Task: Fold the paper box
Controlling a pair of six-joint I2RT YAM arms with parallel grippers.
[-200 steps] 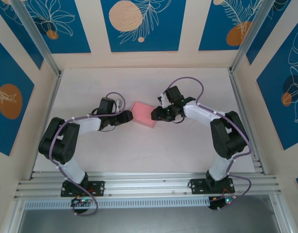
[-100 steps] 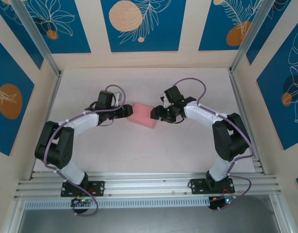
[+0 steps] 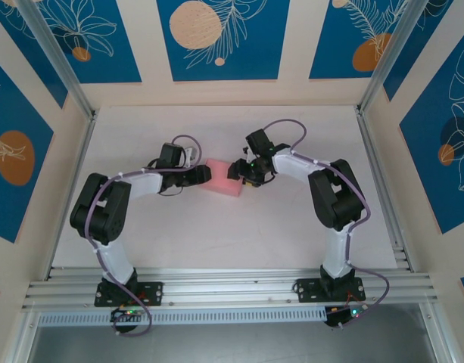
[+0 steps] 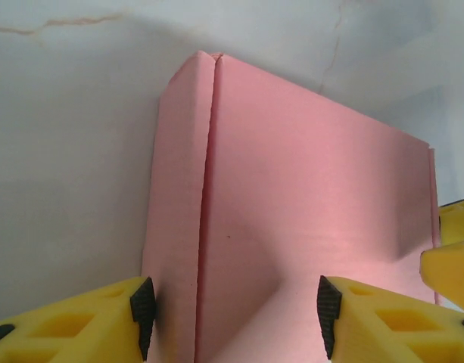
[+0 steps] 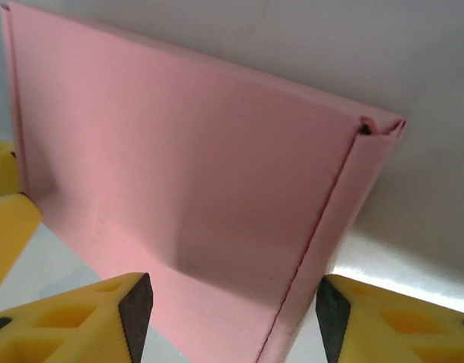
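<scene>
The pink paper box (image 3: pixel 222 178), seemingly almost closed, lies mid-desk (image 3: pixel 216 242) between the spread left end effector (image 3: pixel 204 175) and spread right end effector (image 3: pixel 240 172), which should press opposite ends evenly, seating flaps squarely.

One pink paper box (image 3: pixel 223 178) sits on one table (image 3: pixel 216 234), directly ahead of both grippers. Two robot arms are in the picture, the left arm (image 3: pixel 133 185) and the right arm (image 3: pixel 322 178). There are two grippers, the left gripper (image 3: pixel 203 176) and the right gripper (image 3: pixel 239 172), each with two yellow fingers (image 4: pixel 73 321) and two black pads (image 4: pixel 143 310).
</scene>
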